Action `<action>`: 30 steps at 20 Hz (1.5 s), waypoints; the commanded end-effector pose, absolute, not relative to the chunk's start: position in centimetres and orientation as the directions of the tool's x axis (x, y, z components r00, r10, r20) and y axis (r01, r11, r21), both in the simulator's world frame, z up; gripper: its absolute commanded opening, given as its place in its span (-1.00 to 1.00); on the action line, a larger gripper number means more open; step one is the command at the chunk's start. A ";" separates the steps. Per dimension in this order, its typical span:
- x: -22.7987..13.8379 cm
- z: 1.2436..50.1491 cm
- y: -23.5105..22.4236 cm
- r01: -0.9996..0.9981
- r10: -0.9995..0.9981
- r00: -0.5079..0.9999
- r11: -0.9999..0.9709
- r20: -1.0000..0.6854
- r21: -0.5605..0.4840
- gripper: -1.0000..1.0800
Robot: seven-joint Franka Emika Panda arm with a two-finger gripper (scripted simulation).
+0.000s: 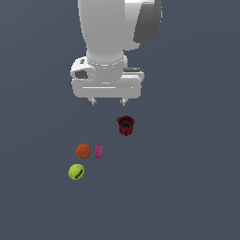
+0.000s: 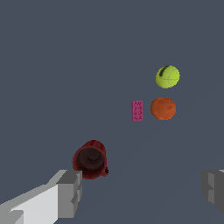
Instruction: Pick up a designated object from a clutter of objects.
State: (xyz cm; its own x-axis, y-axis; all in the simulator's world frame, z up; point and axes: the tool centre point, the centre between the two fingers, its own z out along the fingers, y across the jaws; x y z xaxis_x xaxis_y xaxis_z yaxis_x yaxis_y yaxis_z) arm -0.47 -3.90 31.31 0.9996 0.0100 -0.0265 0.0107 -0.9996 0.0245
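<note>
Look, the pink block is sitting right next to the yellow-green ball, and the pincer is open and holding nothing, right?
Not quite. The pink block sits beside the orange ball, not the yellow-green ball, which lies apart from it; the exterior view shows this. The rest is right: the pincer is open and holding nothing.

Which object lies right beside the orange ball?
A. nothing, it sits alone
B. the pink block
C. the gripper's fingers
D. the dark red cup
B: the pink block lies right next to the orange ball, on the exterior view's right, while the dark red cup stands apart and the open gripper hangs above, holding nothing.
</note>
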 end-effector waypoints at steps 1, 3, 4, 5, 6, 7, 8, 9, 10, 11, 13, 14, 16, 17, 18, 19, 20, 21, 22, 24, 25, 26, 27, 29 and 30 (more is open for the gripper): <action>0.2 30.9 -4.3 0.020 0.019 0.999 -1.000 -0.027 0.023 0.92; 0.9 30.4 -4.7 0.031 0.030 0.999 -0.999 -0.026 0.021 0.92; 1.3 30.1 -4.9 0.037 0.036 0.999 -0.999 -0.026 0.021 0.92; 1.7 29.8 -5.2 0.043 0.043 0.999 -0.999 -0.026 0.020 0.92; 2.2 29.5 -5.5 0.050 0.050 0.998 -0.999 -0.025 0.019 0.92; 2.7 29.1 -5.8 0.058 0.058 0.998 -0.998 -0.025 0.018 0.92; 3.2 28.7 -6.2 0.066 0.066 0.998 -0.998 -0.024 0.016 0.92; 3.7 28.2 -6.5 0.075 0.075 0.997 -0.997 -0.024 0.015 0.92; 4.3 27.7 -6.9 0.084 0.084 0.996 -0.996 -0.023 0.014 0.92; 4.9 27.2 -7.4 0.094 0.094 0.995 -0.995 -0.022 0.013 0.92; 6.1 25.9 -8.3 0.115 0.114 0.993 -0.993 -0.021 0.011 0.92; 6.7 25.3 -8.8 0.125 0.125 0.992 -0.992 -0.020 0.010 0.92; 7.8 24.0 -9.8 0.146 0.146 0.989 -0.989 -0.018 0.008 0.92; 8.3 23.3 -10.3 0.156 0.156 0.988 -0.988 -0.017 0.007 0.92; 8.8 22.6 -10.8 0.167 0.167 0.986 -0.986 -0.016 0.006 0.92; 9.3 21.9 -11.3 0.177 0.177 0.984 -0.984 -0.015 0.005 0.92; 9.8 21.1 -11.8 0.188 0.188 0.982 -0.982 -0.014 0.004 0.92; 10.3 20.4 -12.4 0.198 0.198 0.980 -0.980 -0.013 0.004 0.92; 10.7 19.6 -12.9 0.208 0.208 0.978 -0.978 -0.012 0.003 0.92; 11.5 18.0 -14.0 0.229 0.229 0.973 -0.973 -0.010 0.002 0.92; 11.9 17.2 -14.5 0.239 0.239 0.971 -0.971 -0.009 0.002 0.92; 12.2 16.4 -15.0 0.249 0.249 0.968 -0.969 -0.008 0.001 0.92; 12.5 15.7 -15.5 0.258 0.258 0.966 -0.966 -0.007 0.001 0.92; 13.1 14.3 -16.4 0.275 0.275 0.961 -0.962 -0.006 0.001 0.92; 13.3 13.6 -16.8 0.282 0.282 0.959 -0.959 -0.005 0.000 0.92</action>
